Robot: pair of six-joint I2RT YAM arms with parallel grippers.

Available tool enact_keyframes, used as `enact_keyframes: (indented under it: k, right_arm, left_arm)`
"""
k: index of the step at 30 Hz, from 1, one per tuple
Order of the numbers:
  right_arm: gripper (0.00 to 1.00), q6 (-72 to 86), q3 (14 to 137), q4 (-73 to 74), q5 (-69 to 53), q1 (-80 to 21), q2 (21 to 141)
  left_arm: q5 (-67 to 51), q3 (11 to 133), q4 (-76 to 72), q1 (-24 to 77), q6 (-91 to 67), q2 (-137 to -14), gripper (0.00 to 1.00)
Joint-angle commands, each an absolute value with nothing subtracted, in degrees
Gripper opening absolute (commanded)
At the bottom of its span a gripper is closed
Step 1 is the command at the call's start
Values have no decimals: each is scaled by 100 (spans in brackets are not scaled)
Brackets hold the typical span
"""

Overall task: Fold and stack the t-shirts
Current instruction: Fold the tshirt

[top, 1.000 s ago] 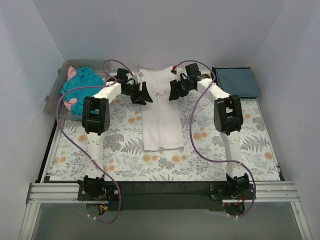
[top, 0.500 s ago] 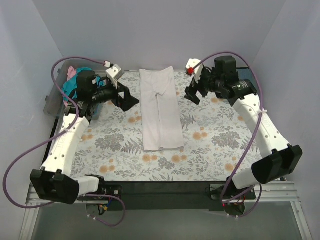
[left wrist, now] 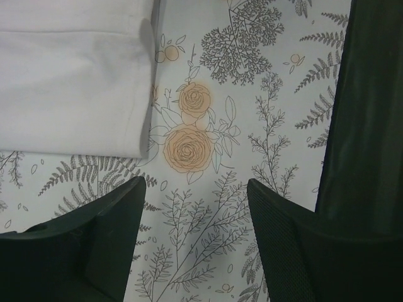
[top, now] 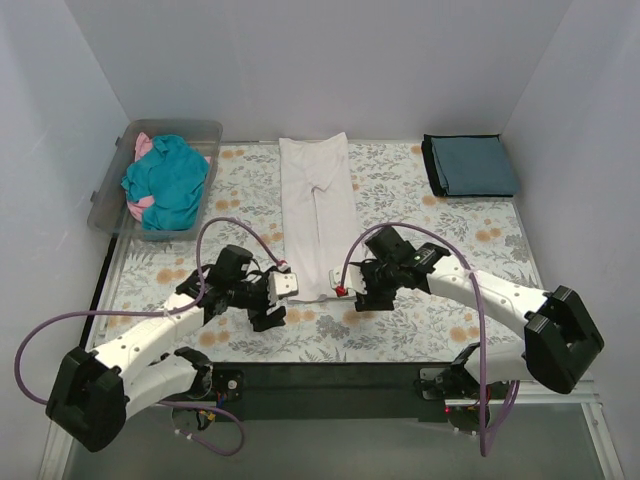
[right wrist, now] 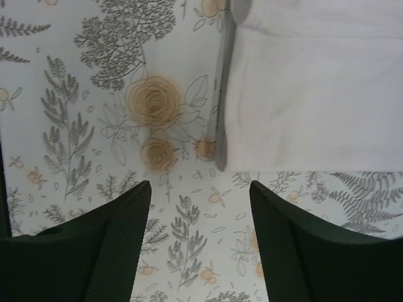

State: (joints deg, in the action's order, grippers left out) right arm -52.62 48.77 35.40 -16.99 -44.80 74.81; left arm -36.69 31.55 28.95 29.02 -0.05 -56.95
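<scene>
Beside the near corners of the white t-shirt [top: 320, 215], lying as a long folded strip on the counter [top: 440, 240], we hold our left fingers [left wrist: 94, 245] and right fingers [right wrist: 107, 251] open and empty, likely to pinch the hem.

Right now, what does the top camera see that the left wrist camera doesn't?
Only the top view shows the bin of teal and pink t-shirts and the folded slate-blue t-shirt. Only the left wrist view clearly shows the left tool open and empty, near the corner of the white t-shirt. Both show that shirt lying on the floral cover.
</scene>
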Motion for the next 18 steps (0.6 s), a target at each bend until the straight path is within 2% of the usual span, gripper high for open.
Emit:
enact_keyframes:
  k: [1,7,18]
  right_arm:
    - [68,-5528,4896,2374,-1416,-4518,7681]
    - [58,-5923,4553,1846,-1564,-4518,7831]
    - [60,-6170,4104,1301,-1565,-4518,8367]
  left_arm:
    - [-3182,2962,2014,3295,290,-5861,64]
    - [-2717,2734,1100,3463,325,-6327,59]
    - [-2549,2549,133,3498,378,-7013,53]
